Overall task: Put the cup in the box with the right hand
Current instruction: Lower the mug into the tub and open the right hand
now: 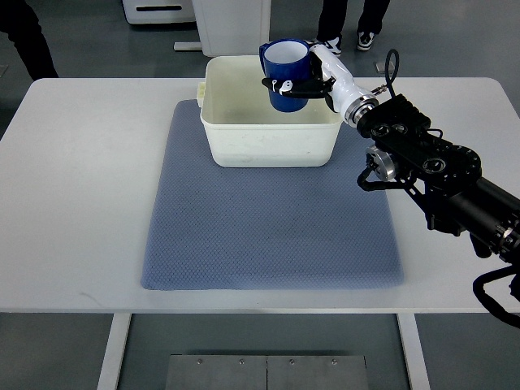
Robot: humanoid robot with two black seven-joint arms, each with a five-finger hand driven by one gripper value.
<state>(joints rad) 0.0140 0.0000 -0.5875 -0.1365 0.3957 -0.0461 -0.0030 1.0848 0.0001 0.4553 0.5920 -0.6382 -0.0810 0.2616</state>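
A blue cup (283, 75) with a white inside hangs upright over the right part of the white box (268, 142). My right hand (307, 80) is shut on the cup, its white and black fingers wrapped round the cup's right side. The black right arm (431, 166) comes in from the right edge and reaches up to the box. The box stands at the far edge of a blue-grey mat (268, 231) and looks empty inside. The left arm does not show.
The white table (73, 187) carries the mat and box. People's legs and shoes (349, 36) stand beyond the far table edge, and a dark trouser leg (28, 41) is at the top left. A white machine base (231, 24) stands behind the box.
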